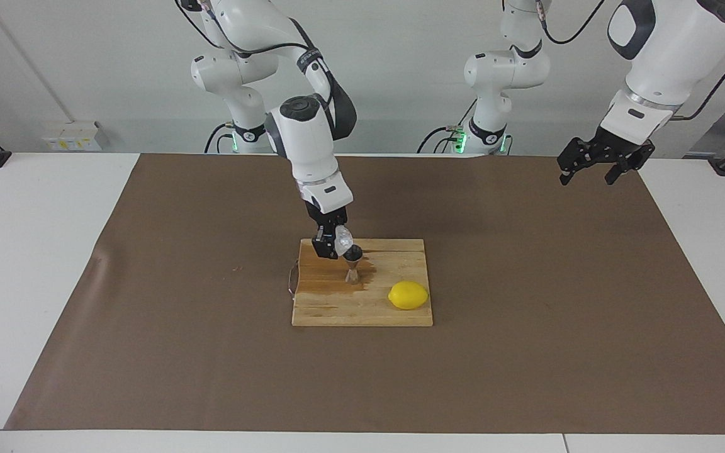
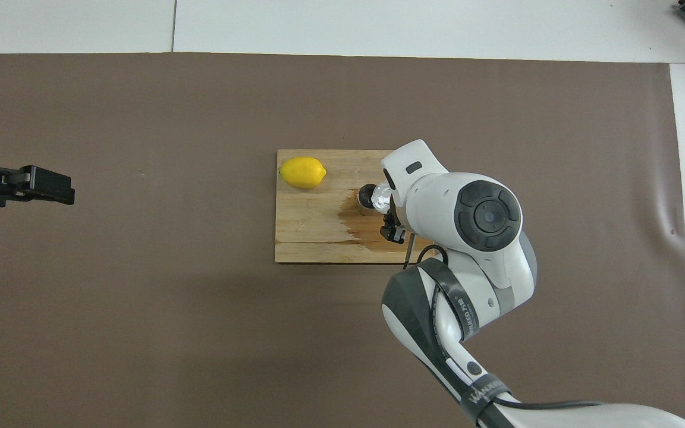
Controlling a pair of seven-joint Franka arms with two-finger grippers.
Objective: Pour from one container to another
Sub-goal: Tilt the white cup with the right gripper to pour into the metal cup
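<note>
A: Which step is this?

B: The pour itself, I'd say. The right hand (image 1: 336, 244) grips the clear cup (image 1: 344, 240) and holds it tipped over the steel jigger (image 1: 352, 263), the cup's mouth right at the jigger's top rim.

A: Where does the jigger stand?

B: Upright on the cutting board (image 1: 400, 311), near the middle, on a dark wet patch (image 2: 372, 233) of the wood. A lemon (image 1: 408, 295) lies on the same board, farther from the robots and toward the left arm's end.

A: Is anything flowing?

B: I cannot tell; no stream shows in either view.

A: And the other arm?

B: The left hand (image 1: 596, 165) waits in the air over the mat at its own end of the bench (image 1: 35, 251), fingers spread and holding nothing.

A: What does the next move call for?

B: Probably keeping the cup's lip over the narrow jigger mouth, then rolling the cup upright without nudging the jigger, which looks easy to topple.
</note>
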